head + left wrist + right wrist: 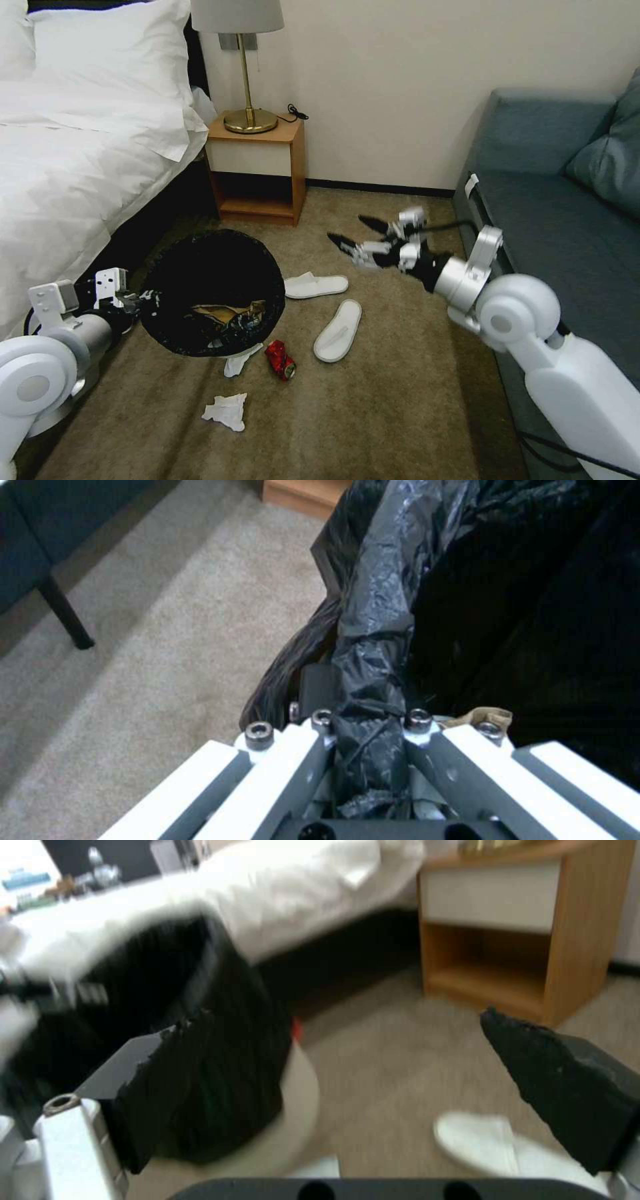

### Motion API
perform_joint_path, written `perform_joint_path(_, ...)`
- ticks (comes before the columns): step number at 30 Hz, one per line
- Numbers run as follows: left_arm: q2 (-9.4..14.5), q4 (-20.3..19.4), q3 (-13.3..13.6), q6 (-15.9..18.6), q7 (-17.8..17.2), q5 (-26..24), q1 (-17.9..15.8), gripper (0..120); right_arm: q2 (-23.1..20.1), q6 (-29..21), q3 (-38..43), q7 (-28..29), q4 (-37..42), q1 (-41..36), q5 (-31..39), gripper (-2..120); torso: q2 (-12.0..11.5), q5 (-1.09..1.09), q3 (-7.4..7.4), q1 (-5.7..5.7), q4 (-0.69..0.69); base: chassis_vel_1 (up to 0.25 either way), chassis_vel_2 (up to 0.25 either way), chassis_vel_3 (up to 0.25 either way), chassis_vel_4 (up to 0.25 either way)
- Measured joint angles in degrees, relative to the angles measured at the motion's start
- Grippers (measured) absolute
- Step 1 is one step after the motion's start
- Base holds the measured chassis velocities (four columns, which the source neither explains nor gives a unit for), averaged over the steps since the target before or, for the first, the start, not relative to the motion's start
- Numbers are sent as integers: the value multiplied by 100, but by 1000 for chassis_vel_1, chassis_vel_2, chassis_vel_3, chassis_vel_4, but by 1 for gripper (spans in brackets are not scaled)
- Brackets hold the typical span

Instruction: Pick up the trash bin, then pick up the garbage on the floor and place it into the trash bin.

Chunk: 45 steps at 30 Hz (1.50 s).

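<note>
Gripping trash bin [212, 293] rim: left end effector [133, 303]; right end effector [353, 237] spread.

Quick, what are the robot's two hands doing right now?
Left gripper: shut on the trash bin, pinching its bag-lined rim.
Right gripper: open, holding nothing, above the carpet near the slippers.

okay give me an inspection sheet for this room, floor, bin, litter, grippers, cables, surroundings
Surface: tan carpet.
Job's things: trash bin, black-lined, holding wrappers; red can and two white tissues on the floor beside it.
Clutter: two white slippers.
Grippers: left gripper shut on the bin's bag rim; right gripper open above the carpet.
Cables: lamp cord on the nightstand.
Surroundings: bed, blue sofa.
</note>
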Motion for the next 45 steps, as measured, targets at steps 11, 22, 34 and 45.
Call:
perform_joint_path(11,40,-49,-138,0,-161,-136,-88,2,252,296,-488,-402,-1062,-185,-1032,100,0,-1,0,0,1,0,0,0,0)
perform_joint_path(22,114,-144,-309,0,9,-184,-162,2,981,822,-1080,-391,-2740,20,-1988,100,0,0,0,0,-1,0,0,0,0)
perform_joint_path(34,130,-195,-415,0,49,-186,-89,2,2297,1214,-1624,-373,-4413,575,-2667,100,-1,-2,0,0,1,0,0,0,0)
perform_joint_path(45,132,-187,-403,0,57,-188,-121,2,2789,1467,-1901,-370,-5632,973,-3214,100,-1,-2,0,0,1,0,0,0,0)
